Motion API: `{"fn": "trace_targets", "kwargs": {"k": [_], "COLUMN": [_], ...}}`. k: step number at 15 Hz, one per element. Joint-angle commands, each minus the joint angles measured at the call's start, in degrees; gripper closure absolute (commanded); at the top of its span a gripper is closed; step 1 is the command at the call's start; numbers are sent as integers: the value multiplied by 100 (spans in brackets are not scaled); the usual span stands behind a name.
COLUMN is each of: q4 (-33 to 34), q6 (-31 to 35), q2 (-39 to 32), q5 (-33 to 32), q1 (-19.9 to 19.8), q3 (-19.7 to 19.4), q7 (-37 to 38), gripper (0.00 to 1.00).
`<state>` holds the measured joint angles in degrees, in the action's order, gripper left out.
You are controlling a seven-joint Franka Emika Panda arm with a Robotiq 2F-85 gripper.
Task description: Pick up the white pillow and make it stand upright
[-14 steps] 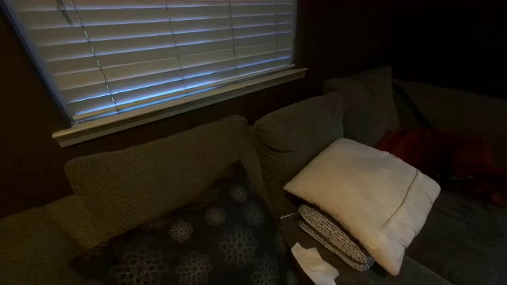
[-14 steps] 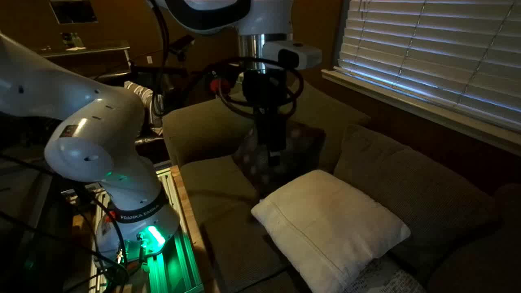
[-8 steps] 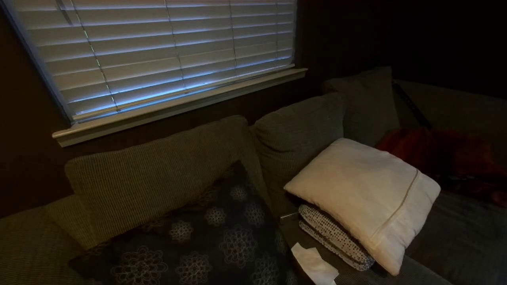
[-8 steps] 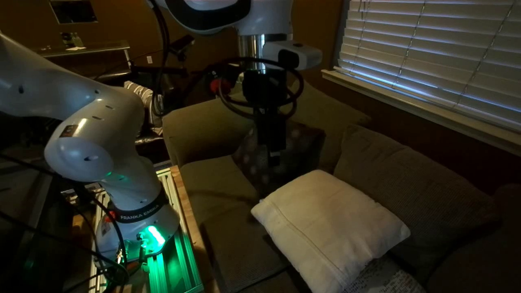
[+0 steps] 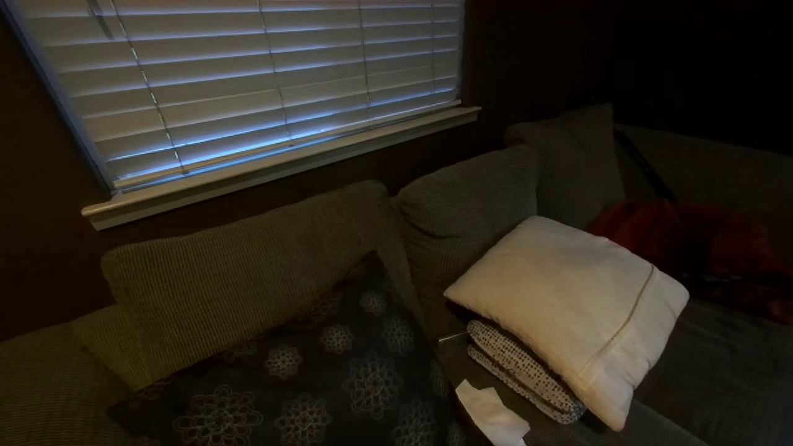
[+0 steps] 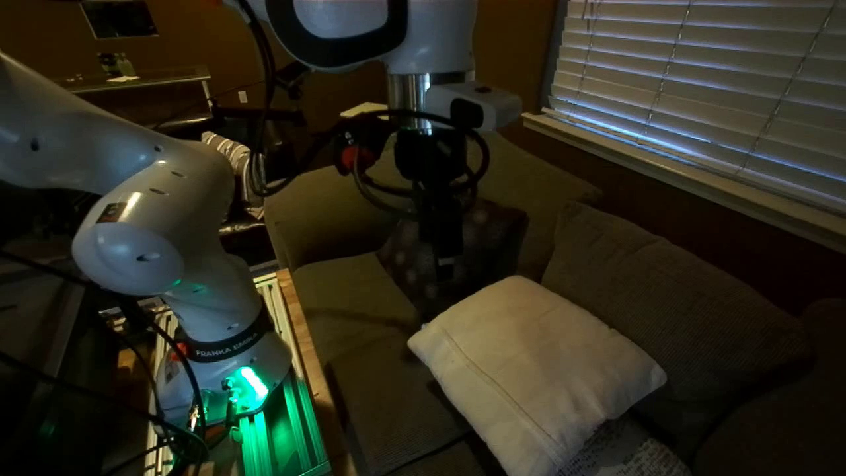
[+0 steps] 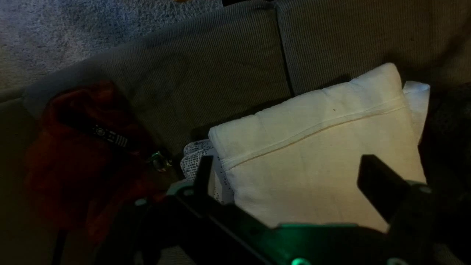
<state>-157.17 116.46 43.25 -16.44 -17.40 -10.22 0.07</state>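
The white pillow (image 5: 570, 297) lies tilted on a folded dotted blanket (image 5: 526, 371) on the sofa. It also shows in an exterior view (image 6: 535, 370), with its seam toward the sofa's front side, and in the wrist view (image 7: 316, 158). Its underside is hidden. My gripper (image 6: 446, 264) points down, apart from the pillow, in an exterior view. In the wrist view my gripper (image 7: 286, 165) is wide open with nothing between its fingers. The pillow shows beyond them; the left finger overlaps the dotted blanket just past the pillow's edge.
A dark flower-patterned pillow (image 5: 310, 371) lies on the sofa near a white paper (image 5: 492, 415). Grey-brown back cushions (image 6: 661, 297) stand behind the white pillow. A red cloth or bag (image 7: 88, 165) lies past its other side. A window sill (image 5: 279, 164) runs above the sofa.
The arm and gripper have moved down a little in an exterior view. The white pillow and the other things have not moved.
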Motion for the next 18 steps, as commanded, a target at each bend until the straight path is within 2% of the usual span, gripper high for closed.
{"fn": "trace_targets", "kwargs": {"k": [1,5,9,13,18], "q4": [-56,-86,-111,-153,-163], "q6": [692,1506,2165,2231,3508], "q2": [-486,-1218,-2108,-3136,-4295], "q5": [50,119,509,1161,1515], "q1": [-96,-161,-125,-116,-126], "q3": [-121,-313,-604,-797,-907], "q7": [336,375,244,315,164], "gripper": [0,0,0,0,0]}}
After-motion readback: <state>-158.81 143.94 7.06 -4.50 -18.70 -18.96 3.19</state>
